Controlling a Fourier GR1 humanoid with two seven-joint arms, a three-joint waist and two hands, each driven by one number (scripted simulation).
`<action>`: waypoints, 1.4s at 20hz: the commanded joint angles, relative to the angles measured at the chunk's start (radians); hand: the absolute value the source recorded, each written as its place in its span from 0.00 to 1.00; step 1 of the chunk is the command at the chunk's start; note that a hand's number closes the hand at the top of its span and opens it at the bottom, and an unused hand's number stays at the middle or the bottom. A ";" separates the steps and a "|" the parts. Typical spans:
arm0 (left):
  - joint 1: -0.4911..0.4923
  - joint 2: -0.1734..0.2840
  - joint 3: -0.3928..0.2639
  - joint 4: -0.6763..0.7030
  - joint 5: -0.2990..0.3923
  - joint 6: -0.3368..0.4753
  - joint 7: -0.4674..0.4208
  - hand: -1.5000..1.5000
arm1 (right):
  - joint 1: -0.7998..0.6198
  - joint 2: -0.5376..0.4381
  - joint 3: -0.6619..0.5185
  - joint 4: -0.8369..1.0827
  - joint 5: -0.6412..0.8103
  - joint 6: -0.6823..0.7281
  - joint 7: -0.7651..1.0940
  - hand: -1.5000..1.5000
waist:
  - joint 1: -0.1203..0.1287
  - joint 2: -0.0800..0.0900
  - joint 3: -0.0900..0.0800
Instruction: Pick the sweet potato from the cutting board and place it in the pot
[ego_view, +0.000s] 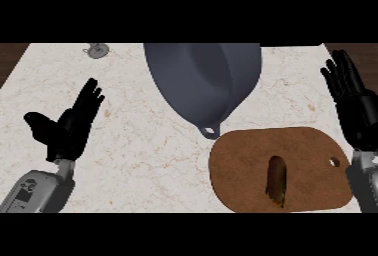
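with both the left hand (68, 127) and right hand (353, 102) spread open and holding nothing, the sweet potato (277, 181) lying on the cutting board (240, 165) is best approached from above by the right hand and carried to the pot (203, 75).

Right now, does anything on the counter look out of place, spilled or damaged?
Nothing stands out. The sweet potato lies whole on the cutting board, the pot sits just beyond it with nothing visible inside, and nothing is spilled on the counter.
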 joint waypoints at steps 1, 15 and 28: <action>0.022 0.023 0.025 0.028 -0.019 -0.018 -0.037 0.50 | 0.117 -0.015 -0.004 -0.090 0.109 -0.124 0.086 1.00 | 0.014 0.015 0.013; 0.225 0.190 0.065 0.046 -0.121 0.064 -0.013 0.50 | 0.568 -0.243 0.021 -0.164 0.987 -0.560 0.320 0.00 | -0.043 -0.010 0.001; 0.228 0.191 0.035 -0.019 -0.138 0.023 -0.042 0.50 | 0.607 0.021 0.331 -0.454 1.491 0.004 0.980 0.00 | 0.069 0.026 0.005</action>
